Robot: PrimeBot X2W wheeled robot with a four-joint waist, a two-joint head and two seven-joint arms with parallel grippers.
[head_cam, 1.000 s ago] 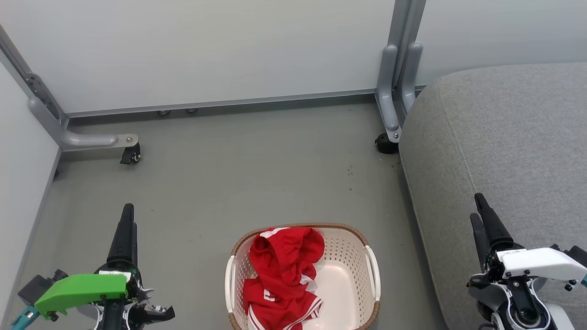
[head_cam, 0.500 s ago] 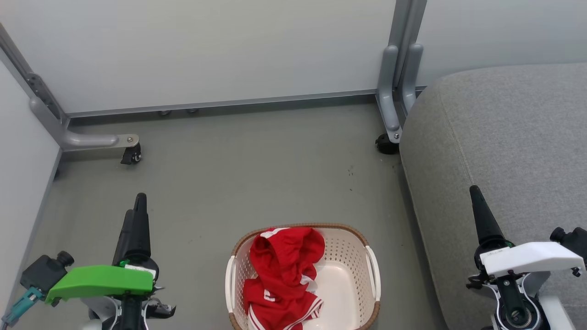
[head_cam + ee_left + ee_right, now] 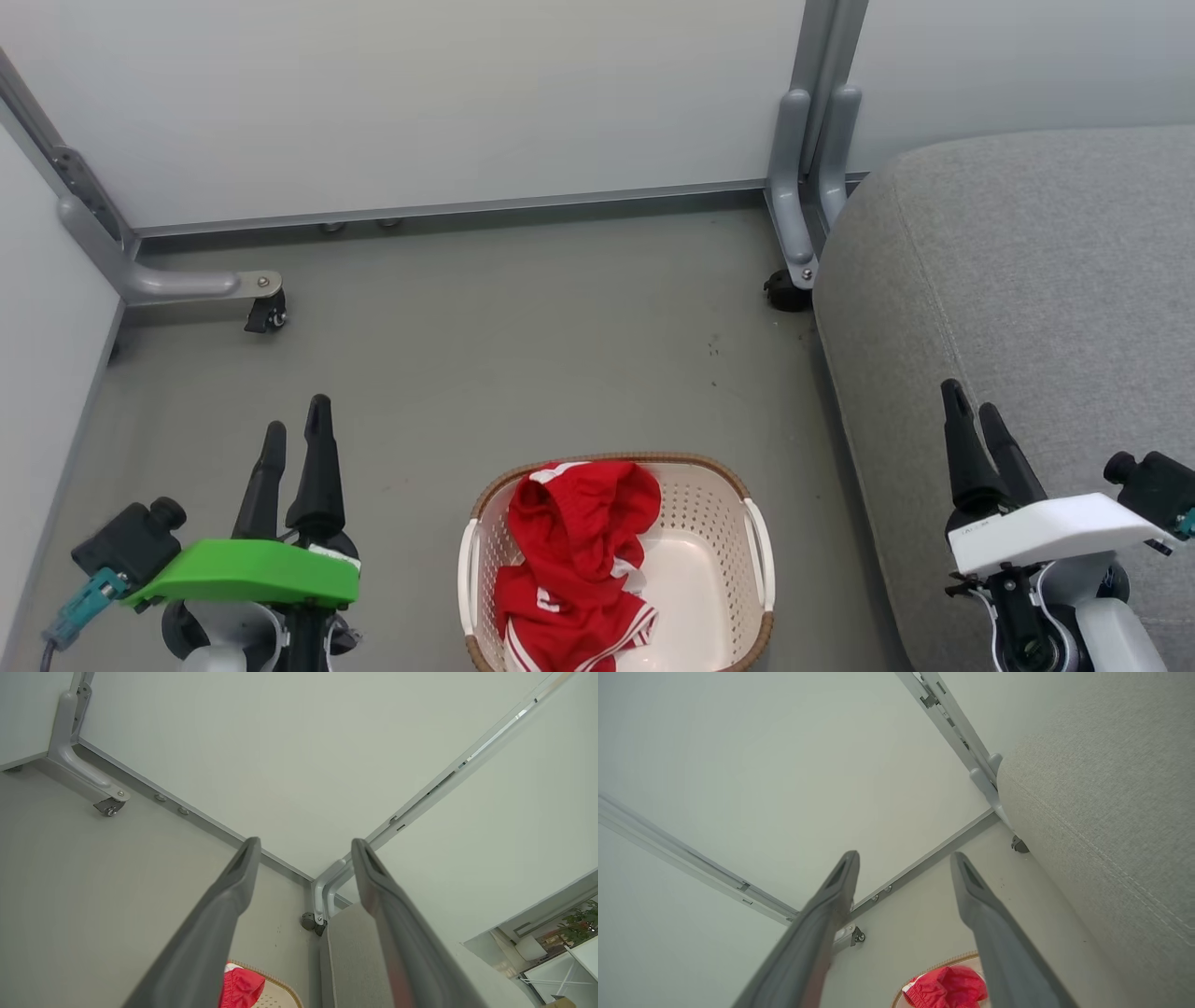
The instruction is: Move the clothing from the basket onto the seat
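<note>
My left gripper (image 3: 297, 415) and right gripper (image 3: 968, 398) hang on either side of the basket (image 3: 709, 523), fingers pointing away from me, both parted and holding nothing; each wrist view shows open space between its pair of fingers. The clothing (image 3: 569, 551) lies heaped in the basket, a red bundle with white stripes, pressed into the left half and reaching the near rim; the right half shows bare cream plastic; the heap's long axis runs from far rim to near rim, roughly in line with my fingers. The basket stands on the floor (image 3: 523, 355) between my two arms, closer to me than either set of fingertips; so the clothing lies rightward and back from my left gripper, leftward and back from my right. I judge the left the nearer of the two to the heap, since the fabric hugs that side; the right hovers over the edge of the seat (image 3: 1027, 280), which rises just beside the basket on my right; none of the clothing has reached it yet.
</note>
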